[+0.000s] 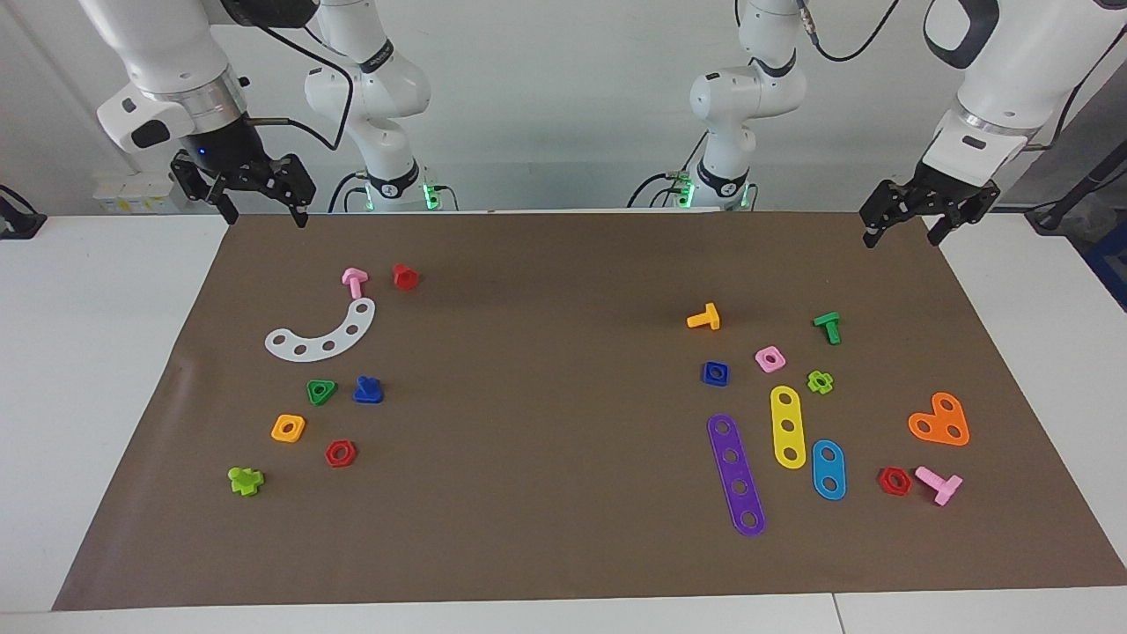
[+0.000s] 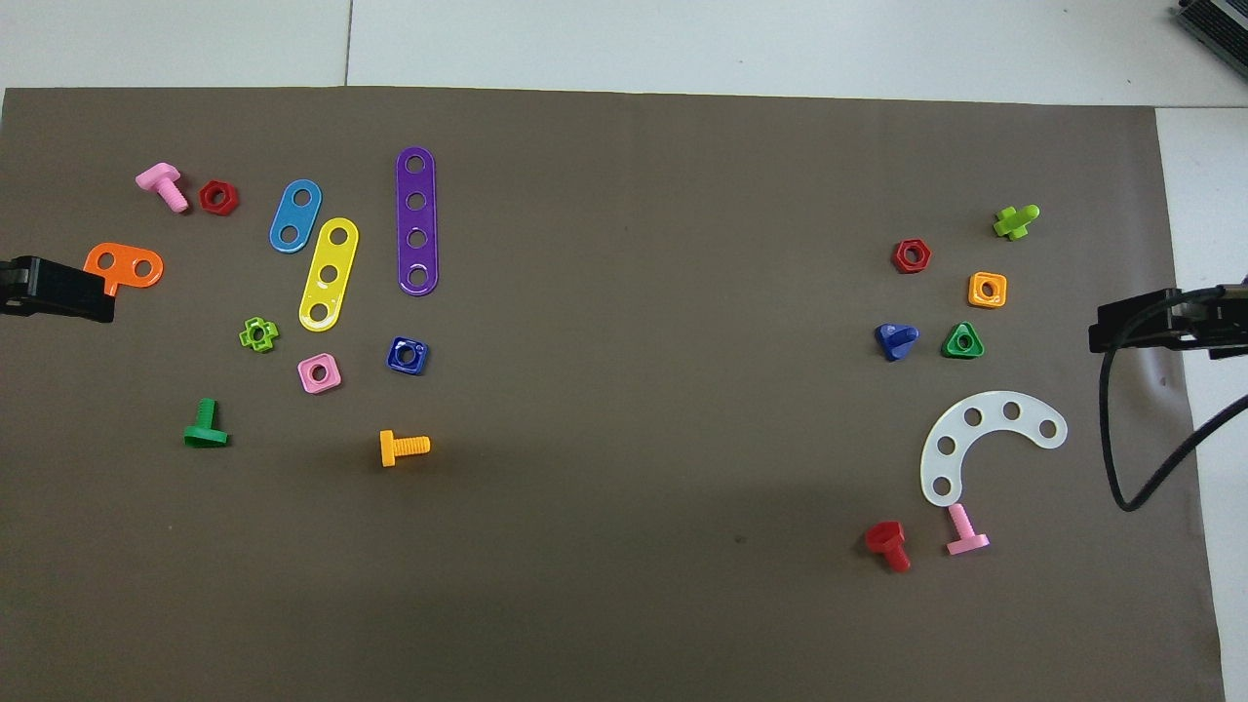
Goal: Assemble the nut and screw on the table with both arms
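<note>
The dark-blue square nut (image 1: 715,373) lies flat on the brown mat (image 1: 546,291) toward the left arm's end, beside the pink square nut (image 1: 769,358); it also shows in the overhead view (image 2: 407,355). The dark-blue screw (image 1: 368,390) lies toward the right arm's end beside a green triangular nut (image 1: 321,392); it also shows in the overhead view (image 2: 895,340). My left gripper (image 1: 901,238) is open and empty, raised over the mat's corner at its own end. My right gripper (image 1: 266,217) is open and empty, raised over the mat's edge at its own end.
Near the nut lie purple (image 1: 736,475), yellow (image 1: 787,426) and blue (image 1: 828,469) strips, an orange bolt (image 1: 704,317) and a green bolt (image 1: 828,328). Near the screw lie a white curved strip (image 1: 323,335), an orange nut (image 1: 288,428), a red nut (image 1: 340,453), and pink (image 1: 354,282) and red (image 1: 405,276) bolts.
</note>
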